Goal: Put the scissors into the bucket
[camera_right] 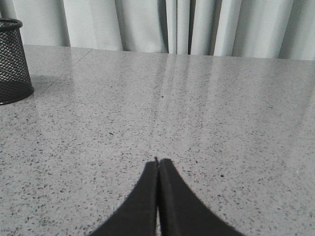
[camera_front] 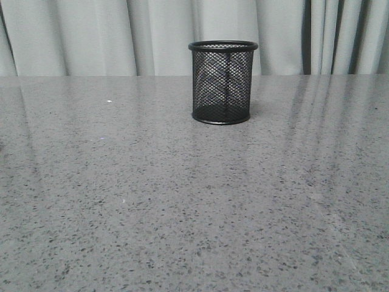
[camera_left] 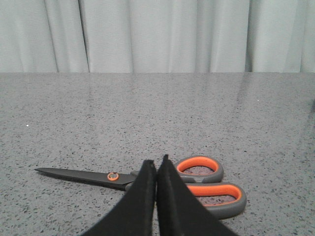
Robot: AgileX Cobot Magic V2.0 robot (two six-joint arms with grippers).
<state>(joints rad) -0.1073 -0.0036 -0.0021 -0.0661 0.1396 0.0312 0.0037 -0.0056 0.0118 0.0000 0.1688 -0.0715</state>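
The bucket [camera_front: 223, 82], a black wire-mesh cup, stands upright on the grey speckled table [camera_front: 182, 201] toward the back; its edge also shows in the right wrist view [camera_right: 12, 61]. The scissors [camera_left: 197, 184], with grey and orange handles and thin dark blades, lie flat on the table in the left wrist view, blades pointing away from the handles. My left gripper [camera_left: 157, 164] is shut and empty, its tips in front of the scissors near where handles meet blades. My right gripper [camera_right: 158, 161] is shut and empty above bare table. Neither gripper nor the scissors shows in the front view.
Grey curtains [camera_front: 152, 36] hang behind the table's far edge. The table top [camera_right: 206, 108] stretches between the right gripper and the curtains, with the bucket off to one side.
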